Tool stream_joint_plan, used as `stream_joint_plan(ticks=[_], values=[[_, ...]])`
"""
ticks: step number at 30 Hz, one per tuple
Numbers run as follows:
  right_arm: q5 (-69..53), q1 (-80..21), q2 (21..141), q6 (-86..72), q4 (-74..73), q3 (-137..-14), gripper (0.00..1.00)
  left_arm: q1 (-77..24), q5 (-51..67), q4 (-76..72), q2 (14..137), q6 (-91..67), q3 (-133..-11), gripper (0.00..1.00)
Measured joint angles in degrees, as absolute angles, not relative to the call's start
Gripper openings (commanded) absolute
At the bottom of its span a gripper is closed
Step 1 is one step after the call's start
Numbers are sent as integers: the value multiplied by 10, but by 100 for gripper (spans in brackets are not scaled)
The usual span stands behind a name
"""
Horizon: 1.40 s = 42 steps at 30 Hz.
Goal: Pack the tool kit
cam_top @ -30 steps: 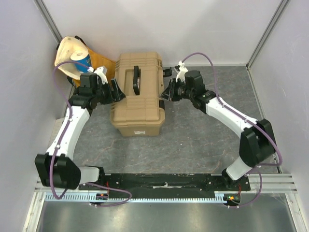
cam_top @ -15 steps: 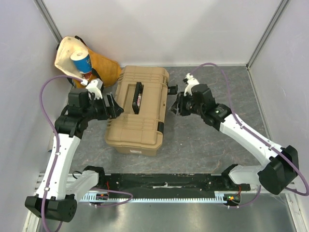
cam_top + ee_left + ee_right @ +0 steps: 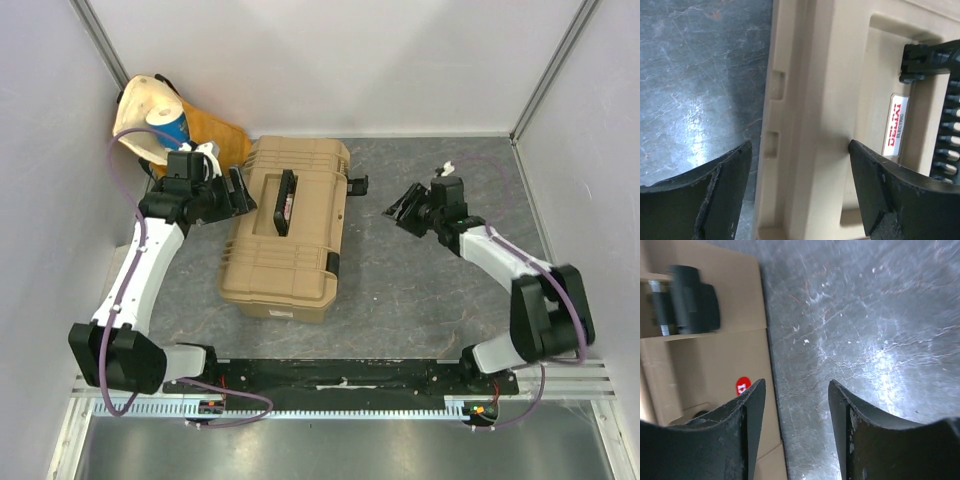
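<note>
The tan toolbox lies shut on the table, slightly turned, with its black handle standing up from the lid. My left gripper is open at the box's far left edge. In the left wrist view its jaws straddle the raised rim of the lid without clamping it. My right gripper is open and empty over bare table, to the right of the box. The right wrist view shows the box's side and a black latch. The hammer, screwdriver, yellow-handled tool and knife are out of view.
A yellow-cream cloth bag with a blue and white cylinder in it lies in the back left corner, just behind my left wrist. White walls close in the grey table on three sides.
The toolbox was slid toward the near side and turned a little, then stayed put. My right gripper has drawn back to the right, away from the box. My left gripper has barely moved.
</note>
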<state>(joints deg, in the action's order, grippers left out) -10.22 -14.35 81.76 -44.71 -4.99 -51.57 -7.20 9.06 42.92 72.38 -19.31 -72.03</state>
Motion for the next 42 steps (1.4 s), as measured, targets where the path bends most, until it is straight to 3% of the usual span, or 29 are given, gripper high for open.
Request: stream_joint_plan(ticks=[10, 25, 42], values=[[-220, -140, 1006, -574, 244, -479, 63, -66, 115, 410, 754, -202, -727, 84], [-264, -160, 1211, -793, 647, -518, 62, -62, 153, 391, 791, -205, -727, 83], [-243, -179, 1258, -914, 737, -525, 62, -61, 158, 389, 802, -206, -733, 82]])
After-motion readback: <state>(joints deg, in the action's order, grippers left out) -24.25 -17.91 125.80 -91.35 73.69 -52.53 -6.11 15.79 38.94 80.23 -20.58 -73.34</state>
